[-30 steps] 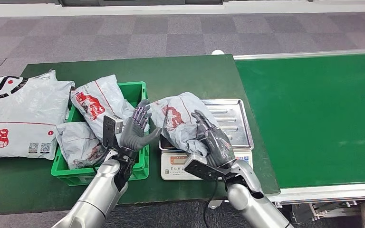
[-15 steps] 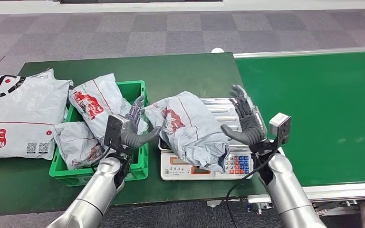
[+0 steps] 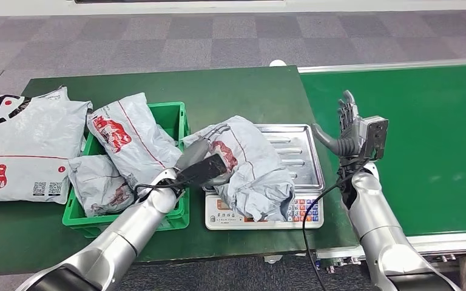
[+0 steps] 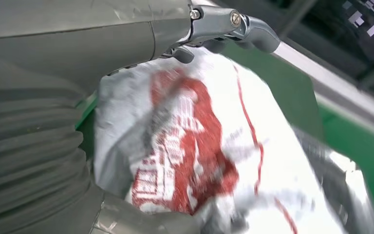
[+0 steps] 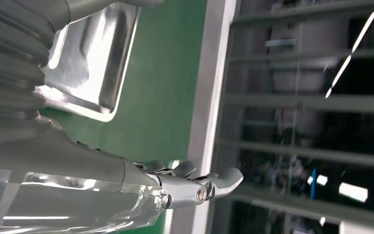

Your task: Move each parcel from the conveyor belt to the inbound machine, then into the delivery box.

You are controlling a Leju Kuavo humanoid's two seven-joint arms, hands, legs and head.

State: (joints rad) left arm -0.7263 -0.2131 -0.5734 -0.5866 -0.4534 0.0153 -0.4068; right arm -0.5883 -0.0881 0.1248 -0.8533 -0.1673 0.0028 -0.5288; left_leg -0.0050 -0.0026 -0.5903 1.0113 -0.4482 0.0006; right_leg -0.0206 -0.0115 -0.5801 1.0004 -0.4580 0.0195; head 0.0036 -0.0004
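A crumpled grey parcel [image 3: 249, 163] with a red print lies on the steel tray [image 3: 303, 151] of the weighing scale [image 3: 264, 212]. Its long axis runs from the tray's near right, where it droops over the scale's keypad, toward the far left, where it overhangs the tray's edge toward the green crate [image 3: 173, 118]. The left hand [image 3: 203, 160] lies against the parcel's left end, just beside the crate; in the left wrist view the fingers [image 4: 253, 31] reach over the parcel's top edge and the thumb sits beneath it, though a firm grip is not plain, so I cannot tell whether it holds the parcel. The right hand [image 3: 349, 130] is raised beyond the tray's right edge, above the seam between the dark green surface [image 3: 243, 91] and the conveyor belt [image 3: 425, 145], fingers spread and upright, holding nothing and well apart from the parcel. Two more grey parcels [image 3: 130, 142] rest in the crate, and a large flat one [image 3: 24, 145] lies on the surface to its left.
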